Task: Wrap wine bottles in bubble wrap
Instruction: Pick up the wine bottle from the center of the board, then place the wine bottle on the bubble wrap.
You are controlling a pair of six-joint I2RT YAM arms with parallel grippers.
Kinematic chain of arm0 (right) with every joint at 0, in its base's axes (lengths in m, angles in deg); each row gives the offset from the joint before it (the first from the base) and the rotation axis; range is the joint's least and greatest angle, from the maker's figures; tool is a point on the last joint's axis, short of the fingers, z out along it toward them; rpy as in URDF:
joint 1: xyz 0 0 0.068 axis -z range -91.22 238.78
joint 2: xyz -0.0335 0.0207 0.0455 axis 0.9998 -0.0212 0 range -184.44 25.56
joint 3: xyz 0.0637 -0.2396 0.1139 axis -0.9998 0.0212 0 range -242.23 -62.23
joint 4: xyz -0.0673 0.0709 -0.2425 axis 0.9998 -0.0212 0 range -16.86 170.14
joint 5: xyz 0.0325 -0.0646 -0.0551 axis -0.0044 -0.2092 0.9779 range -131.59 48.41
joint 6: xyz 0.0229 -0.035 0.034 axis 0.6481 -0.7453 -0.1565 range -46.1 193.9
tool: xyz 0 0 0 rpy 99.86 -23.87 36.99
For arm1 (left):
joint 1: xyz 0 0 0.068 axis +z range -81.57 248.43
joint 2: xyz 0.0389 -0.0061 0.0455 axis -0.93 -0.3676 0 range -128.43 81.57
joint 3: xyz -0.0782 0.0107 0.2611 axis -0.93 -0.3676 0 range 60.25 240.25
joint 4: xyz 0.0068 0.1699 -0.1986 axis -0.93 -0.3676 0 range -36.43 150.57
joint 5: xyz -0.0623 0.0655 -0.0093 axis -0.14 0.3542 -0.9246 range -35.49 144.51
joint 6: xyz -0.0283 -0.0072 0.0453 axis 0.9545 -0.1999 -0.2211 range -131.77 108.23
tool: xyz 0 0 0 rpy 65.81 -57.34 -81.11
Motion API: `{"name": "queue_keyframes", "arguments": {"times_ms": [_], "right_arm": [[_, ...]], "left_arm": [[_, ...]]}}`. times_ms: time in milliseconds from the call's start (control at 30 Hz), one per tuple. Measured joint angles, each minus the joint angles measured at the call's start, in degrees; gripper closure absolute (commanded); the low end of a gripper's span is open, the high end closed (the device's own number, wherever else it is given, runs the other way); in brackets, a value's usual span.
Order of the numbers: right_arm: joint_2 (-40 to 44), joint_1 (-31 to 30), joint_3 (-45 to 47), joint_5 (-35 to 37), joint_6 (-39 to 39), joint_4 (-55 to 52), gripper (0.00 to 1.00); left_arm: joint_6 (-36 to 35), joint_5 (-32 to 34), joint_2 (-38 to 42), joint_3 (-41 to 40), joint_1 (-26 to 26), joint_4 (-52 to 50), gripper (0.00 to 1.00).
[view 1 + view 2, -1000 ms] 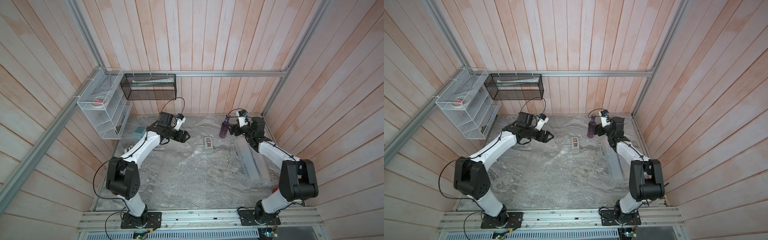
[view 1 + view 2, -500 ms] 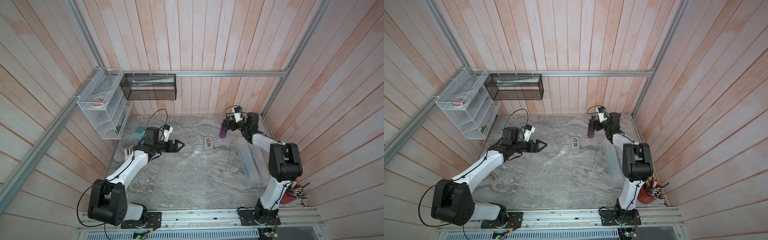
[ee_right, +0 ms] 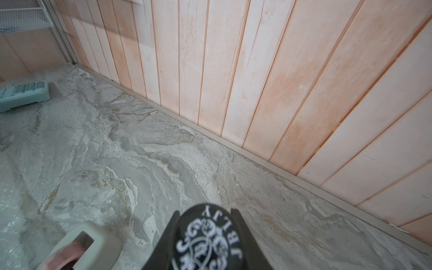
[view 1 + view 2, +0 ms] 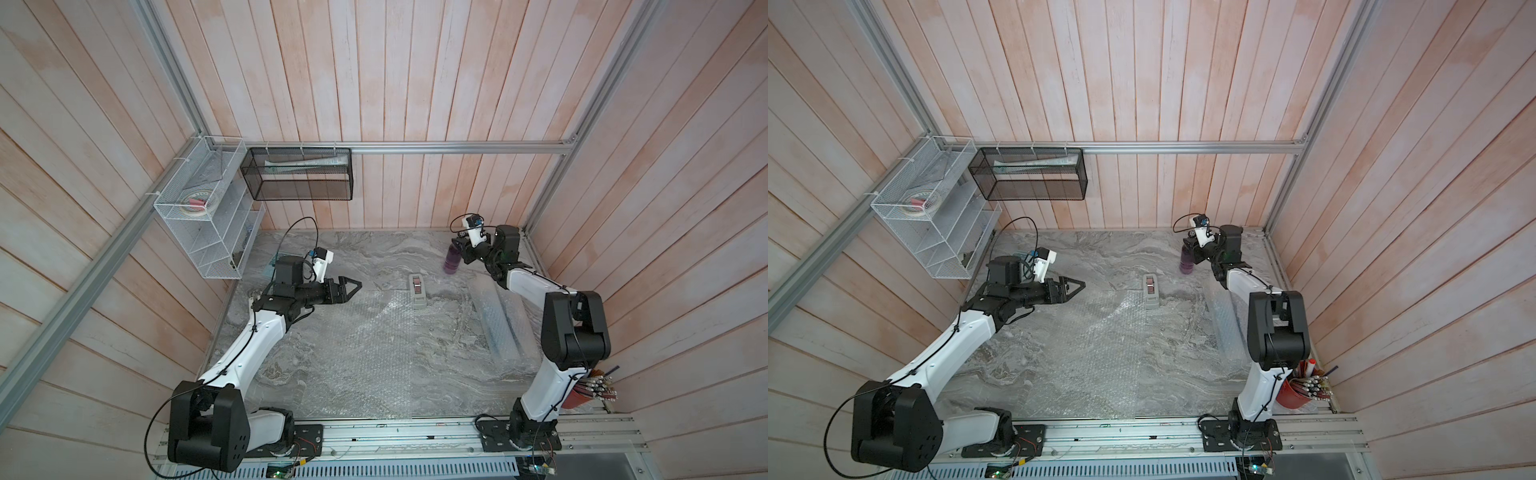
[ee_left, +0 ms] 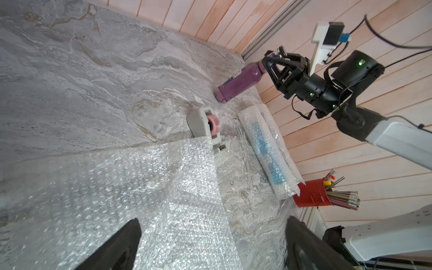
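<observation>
White shells (image 4: 259, 345), black joints (image 4: 208, 428), thin black cables (image 4: 306, 217), white wrist cameras (image 4: 473, 227), green lights (image 5: 360, 62); black triangular frame on right gripper (image 5: 272, 57).

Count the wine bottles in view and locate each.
2. A purple bottle stands at the back right, its cap in the right gripper. A blue bottle lies rolled in bubble wrap nearby. Others may be hidden in wrap.

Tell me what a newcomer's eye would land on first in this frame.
The purple bottle standing near the far right corner of the table, its dark cap pinched in the fingers of the right gripper. Next, the flat bubble wrap sheet spread mid-table, with the left gripper wide open near its far left corner. A blue bottle lies already rolled in a bubble wrap tube along the right edge.
</observation>
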Motion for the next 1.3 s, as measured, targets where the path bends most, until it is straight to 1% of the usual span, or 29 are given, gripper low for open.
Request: {"name": "queue_keyframes", "arguments": {"times_ms": [133, 233, 300, 367, 467, 567, 667, 833, 1000, 1100, 1300], "right_arm": [[11.87, -1.42, 5.20, 0.15, -1.27, -3.63, 0.90], [21.44, -4.66, 9.01, -0.26, -1.22, -6.05, 0.91], [26.51, -7.63, 11.67, -0.83, -0.57, -6.82, 0.91], [31.19, -12.04, 15.08, -1.49, 0.57, -7.50, 0.91], [34.32, -19.89, 19.02, -1.73, 2.40, -9.62, 0.92], [35.04, -27.50, 23.54, -1.03, 4.39, -10.93, 0.92], [35.41, -33.03, 27.34, 0.42, 6.43, -13.18, 0.92], [35.60, -39.82, 28.39, 4.85, 8.31, -15.41, 0.91], [35.82, -44.06, 28.28, 7.91, 9.40, -16.04, 0.91], [34.01, -46.40, 26.36, 10.38, 8.61, -17.16, 0.91], [21.86, -51.82, 14.93, 15.45, 4.50, -21.16, 0.91]], "left_arm": [[-0.46, -1.18, 0.74, 0.00, 2.49, -1.27, 0.02], [-1.07, -1.84, 0.74, 0.02, 3.87, -2.95, 0.02], [-1.42, -2.45, 0.76, 0.00, 4.81, -3.91, 0.02], [-1.77, -2.82, 0.83, 0.00, 5.75, -4.85, 0.02], [-2.21, -3.23, 0.94, 0.02, 6.75, -6.03, 0.02], [-2.58, -3.54, 0.96, 0.00, 7.23, -7.08, 0.02], [-2.75, -3.96, 1.07, 0.00, 7.56, -7.85, 0.02], [-2.75, -4.15, 1.27, 0.00, 7.89, -8.13, 0.02], [-2.80, -4.13, 1.27, 0.02, 7.91, -8.94, 0.02], [-2.80, -4.09, 1.27, 0.00, 7.93, -9.20, 0.02], [-3.23, -3.45, 1.27, 0.04, 8.31, -10.60, 0.02]]}}
